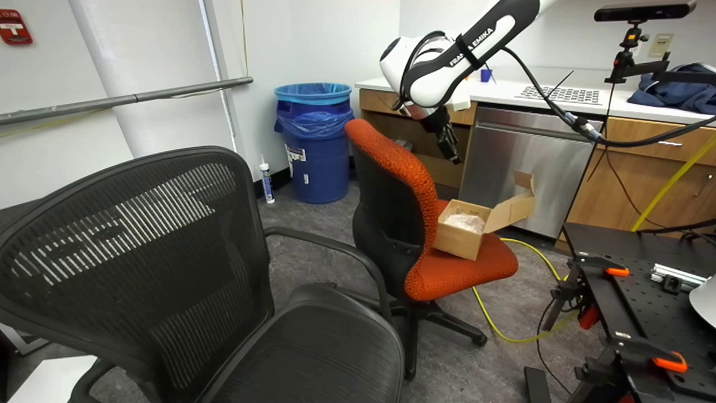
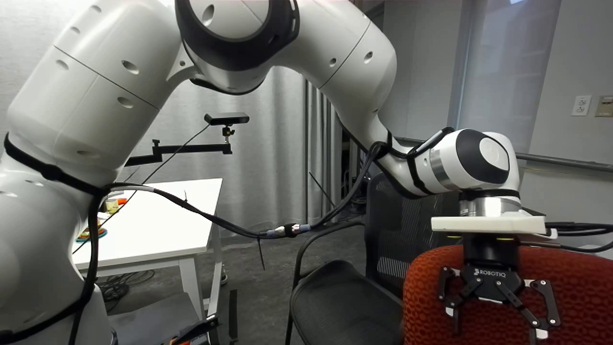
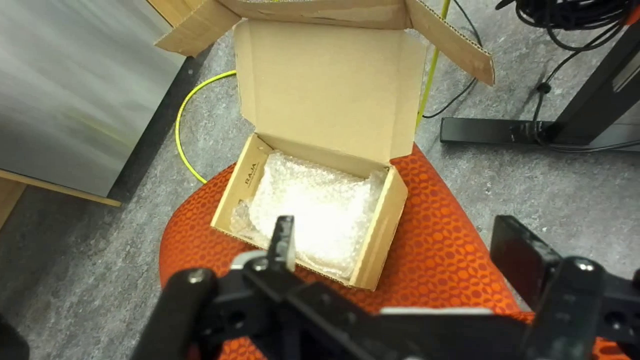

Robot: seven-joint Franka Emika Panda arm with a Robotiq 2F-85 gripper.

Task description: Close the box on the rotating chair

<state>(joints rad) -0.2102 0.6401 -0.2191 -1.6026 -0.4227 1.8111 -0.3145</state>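
Note:
The tan cardboard box [image 1: 457, 242] sits on the seat of the orange-red rotating chair [image 1: 470, 277], close to the backrest. In the wrist view the box [image 3: 385, 227] is open with bubble wrap inside. Its lid [image 3: 325, 82] tilts up and back, away from the gripper, with side flaps spread. The chair's backrest [image 2: 426, 282] stands behind the gripper in an exterior view, where the box is out of view. My gripper [image 1: 451, 155] is open and empty, above the box and near the backrest top. It also shows open in an exterior view [image 2: 496, 329] and the wrist view [image 3: 395, 245].
A black mesh office chair [image 1: 128, 263] stands beside the orange-red chair. A black workbench [image 1: 649, 319] with clamps is at the right. A steel dishwasher [image 1: 520, 157] and counter are behind. A yellow cable [image 1: 492, 324] lies on the floor. A blue bin [image 1: 319, 162] stands farther back.

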